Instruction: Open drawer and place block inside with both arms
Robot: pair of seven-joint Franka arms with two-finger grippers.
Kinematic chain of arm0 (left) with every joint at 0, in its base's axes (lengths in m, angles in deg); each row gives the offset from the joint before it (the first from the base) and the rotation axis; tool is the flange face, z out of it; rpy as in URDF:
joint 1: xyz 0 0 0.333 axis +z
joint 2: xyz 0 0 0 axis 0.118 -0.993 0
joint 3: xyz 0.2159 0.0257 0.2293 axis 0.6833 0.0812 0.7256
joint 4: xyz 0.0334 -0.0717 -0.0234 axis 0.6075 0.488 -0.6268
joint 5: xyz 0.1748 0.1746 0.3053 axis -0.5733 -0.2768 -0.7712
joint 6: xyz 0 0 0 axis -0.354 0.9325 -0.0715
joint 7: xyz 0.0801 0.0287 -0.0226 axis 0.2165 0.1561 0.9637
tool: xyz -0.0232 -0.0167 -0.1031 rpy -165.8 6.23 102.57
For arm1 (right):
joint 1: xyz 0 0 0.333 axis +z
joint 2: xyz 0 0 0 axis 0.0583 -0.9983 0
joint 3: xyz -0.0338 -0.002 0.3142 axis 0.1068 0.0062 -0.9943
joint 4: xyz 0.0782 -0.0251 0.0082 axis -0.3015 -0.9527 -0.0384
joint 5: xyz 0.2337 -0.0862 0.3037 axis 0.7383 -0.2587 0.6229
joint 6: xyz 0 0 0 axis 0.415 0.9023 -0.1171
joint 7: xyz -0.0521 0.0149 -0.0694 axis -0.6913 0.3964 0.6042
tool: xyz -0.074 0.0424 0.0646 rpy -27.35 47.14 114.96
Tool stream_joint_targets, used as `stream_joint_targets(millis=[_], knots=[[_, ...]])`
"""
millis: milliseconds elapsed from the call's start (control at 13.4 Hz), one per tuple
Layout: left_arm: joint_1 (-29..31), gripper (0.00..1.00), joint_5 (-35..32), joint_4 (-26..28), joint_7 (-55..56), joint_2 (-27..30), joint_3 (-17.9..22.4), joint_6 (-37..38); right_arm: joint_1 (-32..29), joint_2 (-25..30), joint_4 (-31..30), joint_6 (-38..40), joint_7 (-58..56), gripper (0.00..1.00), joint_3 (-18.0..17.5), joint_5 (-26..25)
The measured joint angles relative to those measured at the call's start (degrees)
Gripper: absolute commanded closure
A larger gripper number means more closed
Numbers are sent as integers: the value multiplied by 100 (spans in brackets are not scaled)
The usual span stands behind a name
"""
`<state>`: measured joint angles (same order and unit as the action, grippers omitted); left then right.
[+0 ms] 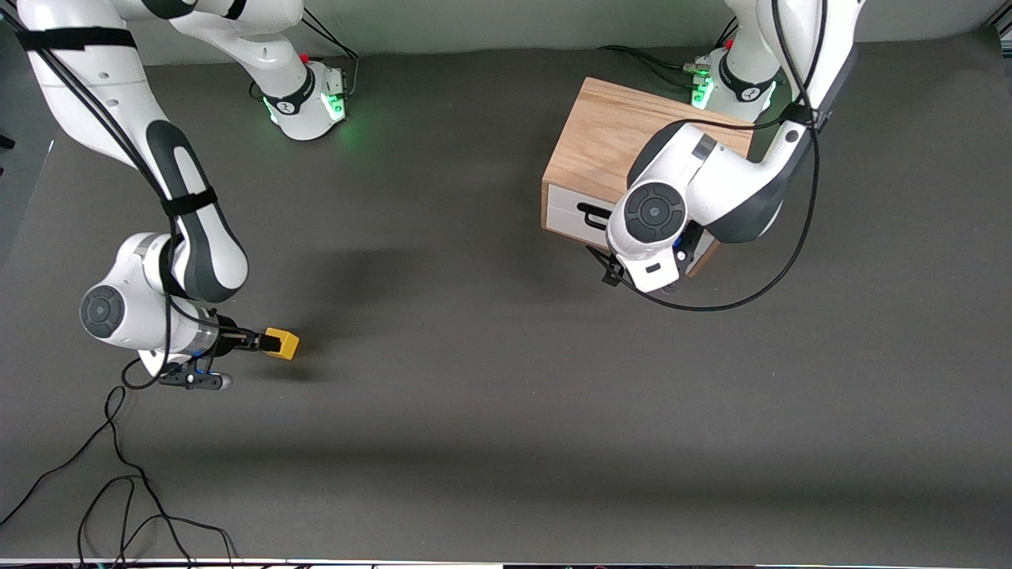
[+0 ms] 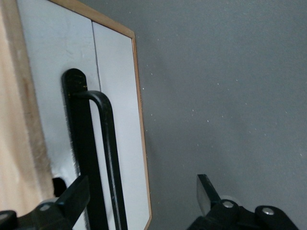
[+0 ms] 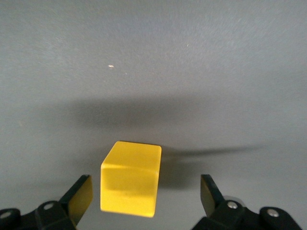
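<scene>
Nearest the front camera, at about 8 o'clock on the table [image 1: 506,442], the right gripper [image 3: 144,194] sits low with its fingers spread on either side of the block [image 3: 130,178]; neither finger appears to touch it. The block sits nearer one finger, so closing may push or rotate it before both pads seat. Farther off, at about 2 o'clock, the left gripper [image 2: 139,196] hangs open in front of the drawer [image 1: 571,212], which is shut in its box [image 1: 601,138]. The handle [image 2: 103,143] lies close to one finger, not centred between them. Closing here could clip the bar or miss it.
</scene>
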<state>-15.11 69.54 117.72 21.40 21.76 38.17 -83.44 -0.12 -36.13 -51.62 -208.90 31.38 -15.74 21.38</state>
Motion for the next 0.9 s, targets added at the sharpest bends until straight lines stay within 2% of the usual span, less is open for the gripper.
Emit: stream_joint_targets(millis=[449, 748, 897], knots=[[-23, 0, -234, 145, 187, -324, -5, -223, 2, -405, 5, -696, 4, 0, -52, 322], [-24, 0, -360, 132, 207, -366, -6, -295, 59, -522, 6, -800, 20, 0, -75, 375], [-26, 0, -428, 114, 225, -388, -15, -321, 131, -522, 6, -797, 26, 0, -84, 679]])
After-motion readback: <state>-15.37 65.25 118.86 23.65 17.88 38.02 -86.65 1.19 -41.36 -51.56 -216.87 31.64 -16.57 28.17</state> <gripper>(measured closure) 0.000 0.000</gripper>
